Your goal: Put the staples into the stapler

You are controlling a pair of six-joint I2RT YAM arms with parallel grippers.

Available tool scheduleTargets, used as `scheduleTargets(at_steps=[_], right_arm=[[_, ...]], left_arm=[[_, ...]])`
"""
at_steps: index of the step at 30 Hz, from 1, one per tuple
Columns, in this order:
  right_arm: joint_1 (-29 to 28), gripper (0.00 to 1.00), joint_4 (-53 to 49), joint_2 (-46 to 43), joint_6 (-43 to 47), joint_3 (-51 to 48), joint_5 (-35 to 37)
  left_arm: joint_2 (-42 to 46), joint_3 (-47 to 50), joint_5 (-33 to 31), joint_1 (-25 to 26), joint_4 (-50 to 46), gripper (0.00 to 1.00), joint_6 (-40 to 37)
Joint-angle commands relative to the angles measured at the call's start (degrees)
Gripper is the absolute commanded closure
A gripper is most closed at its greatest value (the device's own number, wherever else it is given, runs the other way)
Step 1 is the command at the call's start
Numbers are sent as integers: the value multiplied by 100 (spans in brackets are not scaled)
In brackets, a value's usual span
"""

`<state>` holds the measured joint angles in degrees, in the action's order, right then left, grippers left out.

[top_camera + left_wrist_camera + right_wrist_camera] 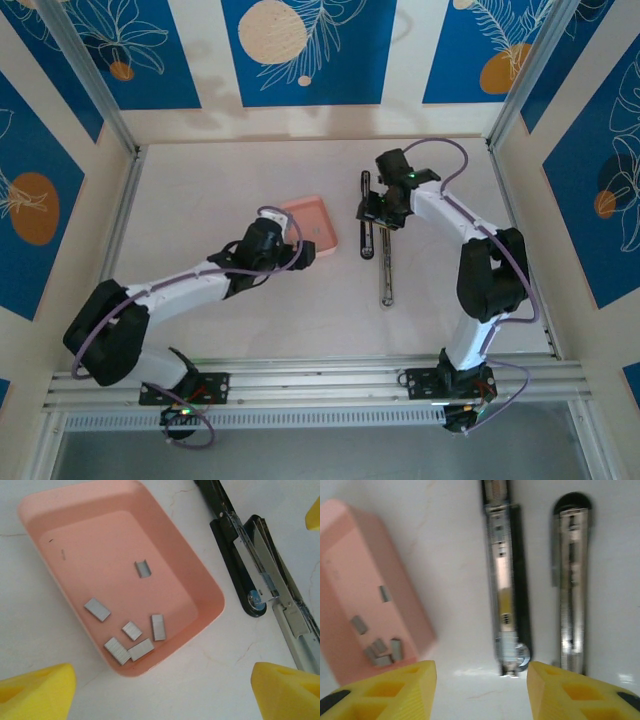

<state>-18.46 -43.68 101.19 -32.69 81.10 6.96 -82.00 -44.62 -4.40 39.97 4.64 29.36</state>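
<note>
The staples (132, 630) lie loose in the pink tray (100, 545). Most are bunched at mixed angles in the corner nearest your left gripper (160, 695), and one sits apart, further in. That gripper hangs over the corner, spread wide and empty, with the strips just ahead of its gap, so it is much the nearer arm. Pick one strip and turn the wrist so the jaws close across its short side. The stapler (260, 575) lies opened beside the tray, under your right gripper (482, 690), whose jaws are partly apart and clamp nothing.
</note>
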Motion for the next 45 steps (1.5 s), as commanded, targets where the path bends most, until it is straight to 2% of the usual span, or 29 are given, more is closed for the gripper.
scheduleTargets(at_steps=[1, 10, 23, 37, 45], right_arm=[[186, 48, -413, 215, 587, 38, 298], [377, 47, -459, 1020, 1070, 436, 369], [463, 50, -260, 1639, 1181, 626, 339], [476, 66, -91, 1835, 1295, 733, 445], [478, 74, 194, 1338, 1318, 272, 426]], left_arm=[[-205, -314, 236, -57, 80, 10, -150], [-626, -681, 315, -48, 30, 11, -45], [-936, -1028, 370, -43, -104, 11, -98], [-1031, -1118, 379, -45, -148, 12, -45], [-973, -1119, 405, -33, -139, 11, -34]])
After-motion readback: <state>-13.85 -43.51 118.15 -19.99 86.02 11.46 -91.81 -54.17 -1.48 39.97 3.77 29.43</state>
